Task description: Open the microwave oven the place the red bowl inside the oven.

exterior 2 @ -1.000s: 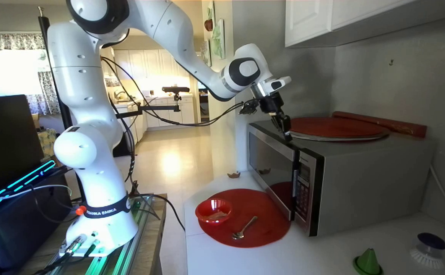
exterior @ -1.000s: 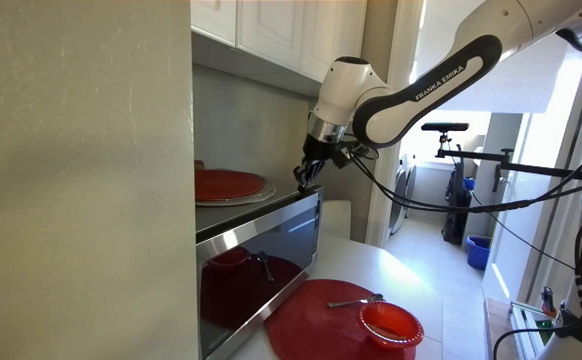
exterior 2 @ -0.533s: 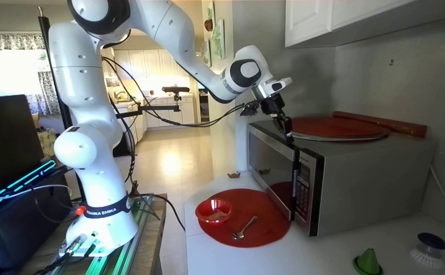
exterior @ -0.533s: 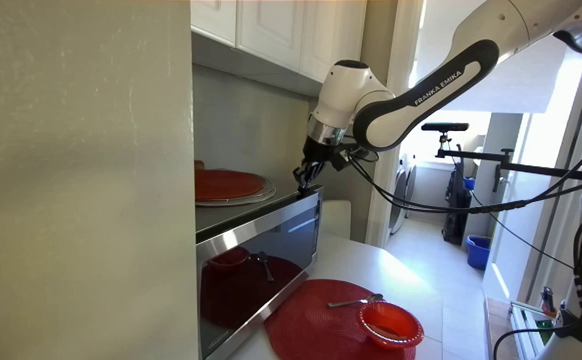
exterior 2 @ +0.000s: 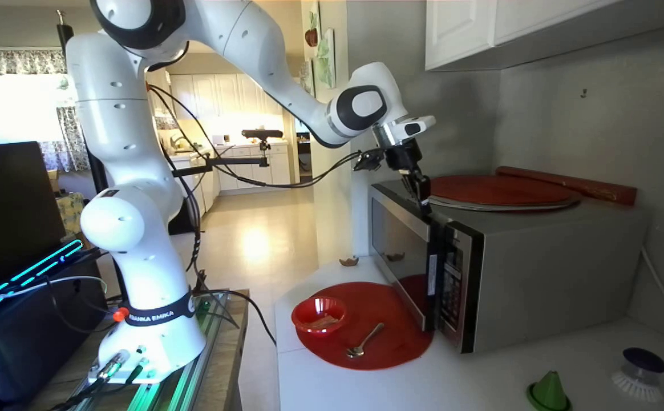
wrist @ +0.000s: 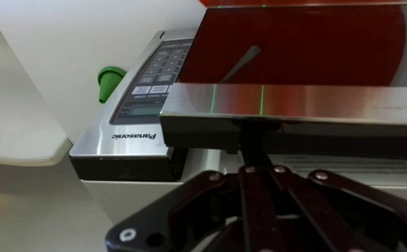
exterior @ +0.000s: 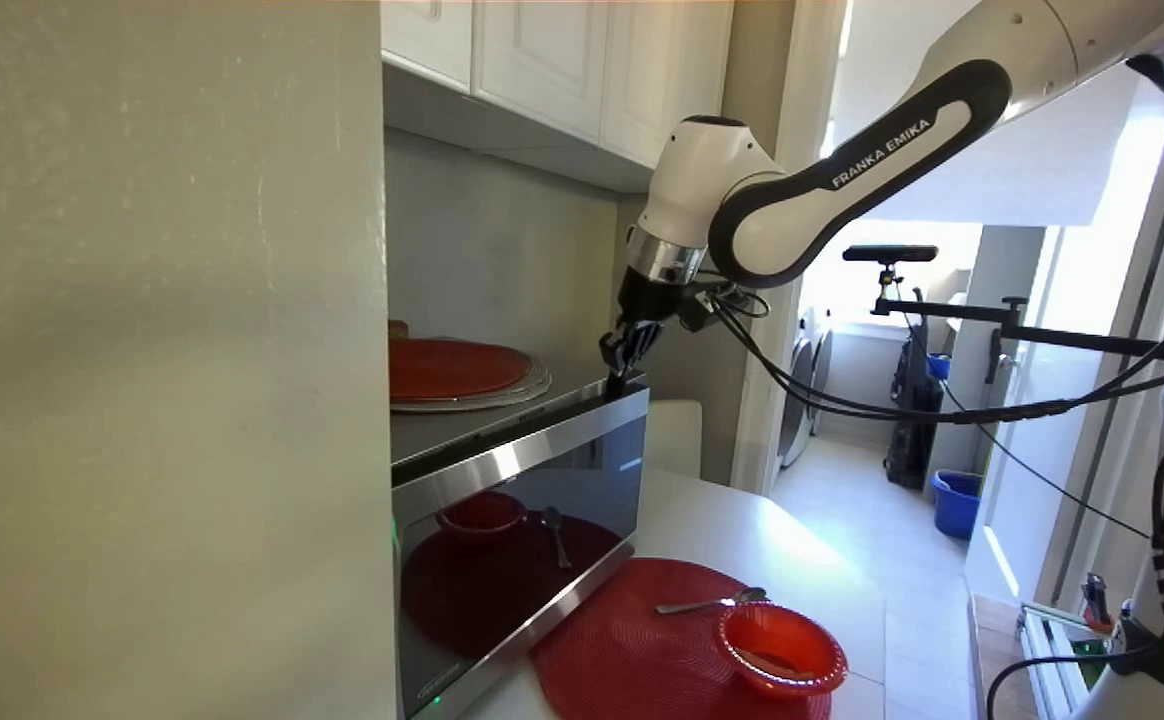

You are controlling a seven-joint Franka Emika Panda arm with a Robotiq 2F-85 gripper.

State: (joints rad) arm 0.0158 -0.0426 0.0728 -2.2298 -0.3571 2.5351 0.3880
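On a white counter [exterior 2: 377,382], below white cupboards [exterior 2: 463,31] and beside a grey wall [exterior 2: 583,131], the microwave oven [exterior 2: 554,274] is set, with a stack of round mats [exterior 2: 497,188], the uppermost red, laid on it. In front of it a red placemat [exterior 2: 400,319] is spread, and on this are found the red bowl [exterior 2: 319,315], at the rim away from the oven, and a spoon [exterior 2: 365,340]. Near the keypad [wrist: 163,66] end of the oven a green cone [exterior 2: 550,391] and a brush [exterior 2: 643,368] (its knob dark blue) are seen on the same counter. Past the counter's edge, in an exterior view, a pale floor [exterior: 842,490] is shown, with a blue bucket [exterior: 957,505] placed on it.

Over the counter the arm [exterior 2: 252,45] is stretched, and it is bent at the wrist so that the gripper [wrist: 255,150] is pointed downward at a slant. The jaws are drawn together, and their tip is set at the top edge of the oven's door [wrist: 294,49], near the corner beside the keypad (whether that edge is hooked or merely met cannot be told). The door is parted slightly from the body, a narrow gap being shown behind it in the wrist view. In its dark glass the bowl and the spoon are reflected.
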